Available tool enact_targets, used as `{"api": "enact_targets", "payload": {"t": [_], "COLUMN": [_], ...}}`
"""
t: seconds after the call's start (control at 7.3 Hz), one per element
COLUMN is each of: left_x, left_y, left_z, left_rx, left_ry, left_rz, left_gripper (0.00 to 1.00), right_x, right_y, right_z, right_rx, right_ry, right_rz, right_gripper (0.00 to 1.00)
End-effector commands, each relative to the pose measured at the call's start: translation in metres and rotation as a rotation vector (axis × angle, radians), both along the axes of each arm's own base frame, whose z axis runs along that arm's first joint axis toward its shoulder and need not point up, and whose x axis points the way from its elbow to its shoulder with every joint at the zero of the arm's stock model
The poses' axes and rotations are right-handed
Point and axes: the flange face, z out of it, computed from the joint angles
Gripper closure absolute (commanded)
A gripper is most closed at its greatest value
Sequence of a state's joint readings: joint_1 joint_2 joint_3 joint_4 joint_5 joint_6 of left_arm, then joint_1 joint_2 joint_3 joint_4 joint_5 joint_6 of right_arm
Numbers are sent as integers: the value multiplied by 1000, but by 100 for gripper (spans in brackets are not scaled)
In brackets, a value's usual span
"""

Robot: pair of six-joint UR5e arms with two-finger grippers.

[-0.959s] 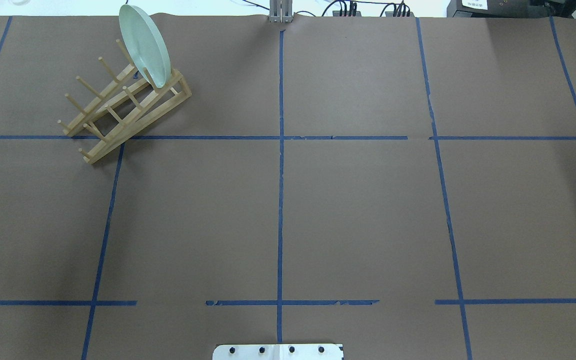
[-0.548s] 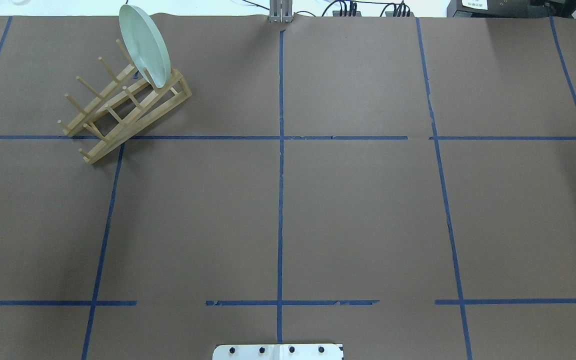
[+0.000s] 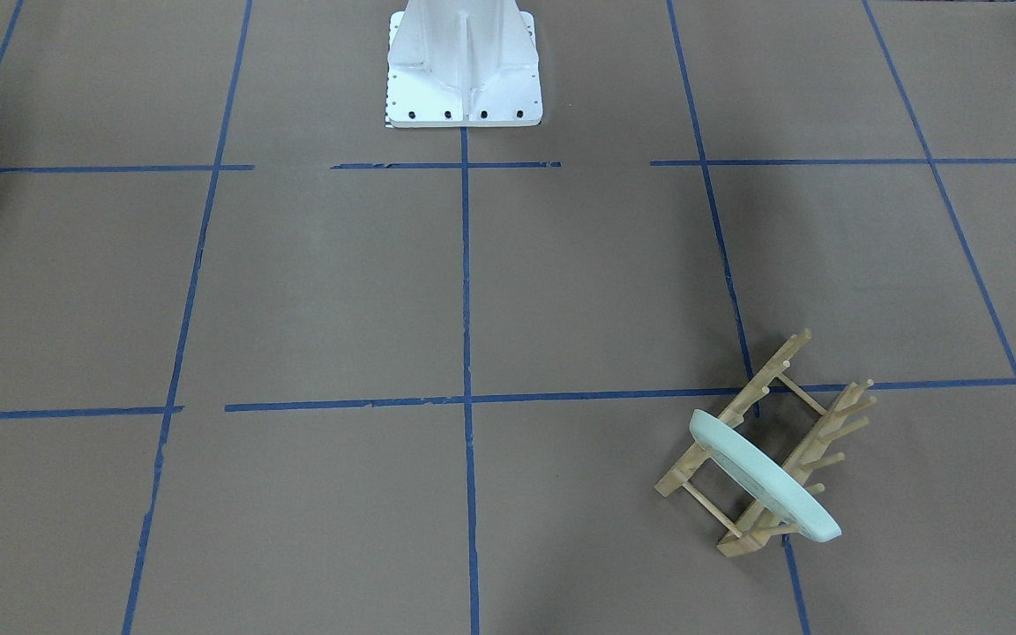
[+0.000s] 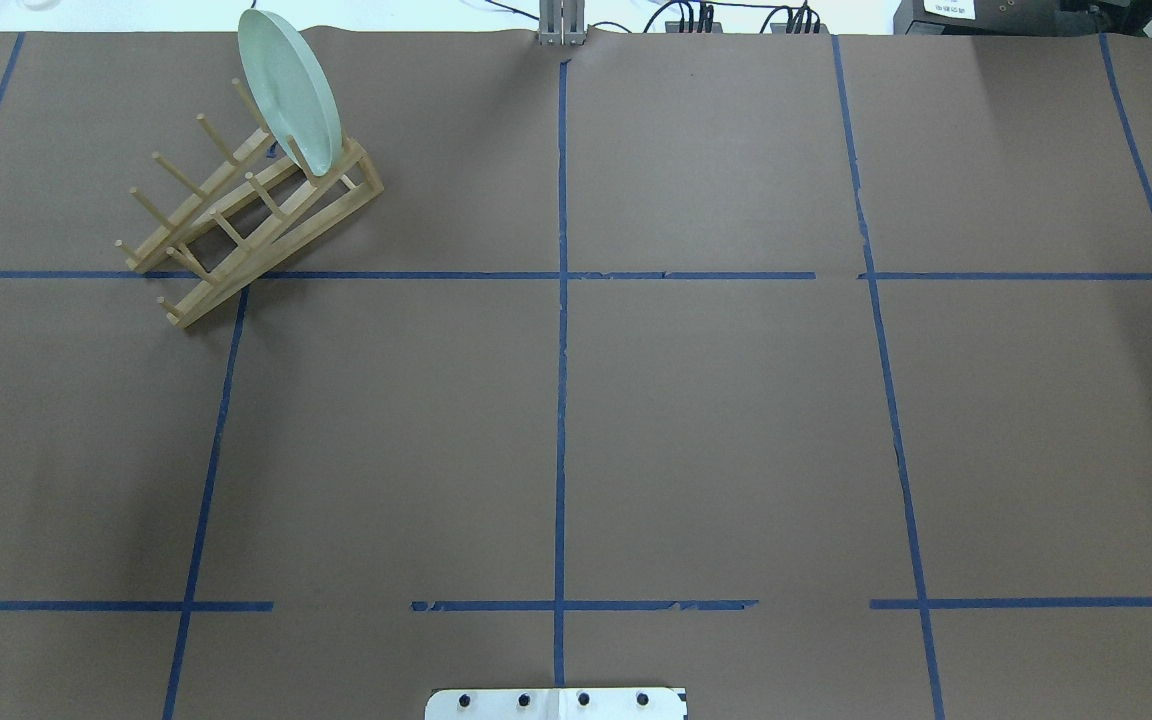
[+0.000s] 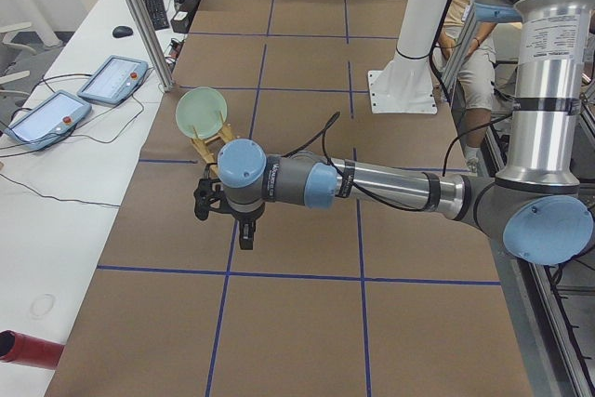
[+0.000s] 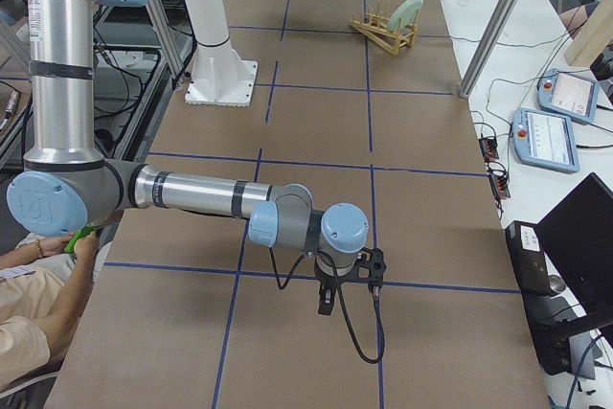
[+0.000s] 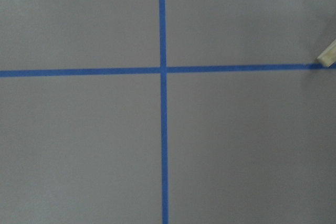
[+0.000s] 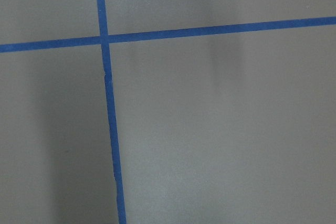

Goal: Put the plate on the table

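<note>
Task isn't started, as far as I'm seeing. The plate (image 4: pixel 291 92) is sitting on edge in the end slot of the rack (image 4: pixel 246 215), leaning on the pegs at the far-left part of the table (image 4: pixel 716 430), with nothing touching it. The left gripper (image 5: pixel 245 241) is hanging over bare table near the rack, apart from the plate. The right gripper (image 6: pixel 327 306) is hovering well away toward the other end. Both are showing only in the side views, so I can't tell whether either is parted or closed. The left wrist cam is looking down at a tape (image 7: pixel 161 103) cross, with just a rack corner at the frame edge. Everything is remaining: reach, grip the rim, lift clear of the pegs, lay it flat on the table. Materials: the plate is looking smooth, glossy, pale mint and round with a raised rim, so probably rigid and slippery for an edge pinch. The rack is bare light wood, sloped rails with round pegs, likely light enough to be dragging along if the plate snags. The table is showing a flat matte brown cover with a blue tape grid.
</note>
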State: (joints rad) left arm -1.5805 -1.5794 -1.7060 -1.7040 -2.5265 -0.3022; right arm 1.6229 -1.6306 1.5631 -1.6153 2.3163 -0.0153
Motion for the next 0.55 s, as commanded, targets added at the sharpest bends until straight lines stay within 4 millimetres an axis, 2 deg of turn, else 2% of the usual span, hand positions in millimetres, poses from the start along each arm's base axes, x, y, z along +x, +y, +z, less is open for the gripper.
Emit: {"api": "enact_targets", "payload": {"t": [0.0, 0.14, 0.27, 0.41], "left_x": [61, 80, 126, 172], "left_y": [-28, -63, -94, -116], "left_z": [-40, -68, -106, -146], "left_rx": [-39, -107, -180, -218], "left_ry": [157, 236, 307, 327], "left_rz": [-135, -209, -227, -284], "left_gripper": [0, 0, 0, 0], "right_x": [0, 0, 0, 0], "right_y": [0, 0, 0, 0], "right_z": [0, 0, 0, 0], "right_rx": [0, 0, 0, 0], "right_ry": [0, 0, 0, 0], "right_rz": [0, 0, 0, 0], "right_gripper": [0, 0, 0, 0]}}
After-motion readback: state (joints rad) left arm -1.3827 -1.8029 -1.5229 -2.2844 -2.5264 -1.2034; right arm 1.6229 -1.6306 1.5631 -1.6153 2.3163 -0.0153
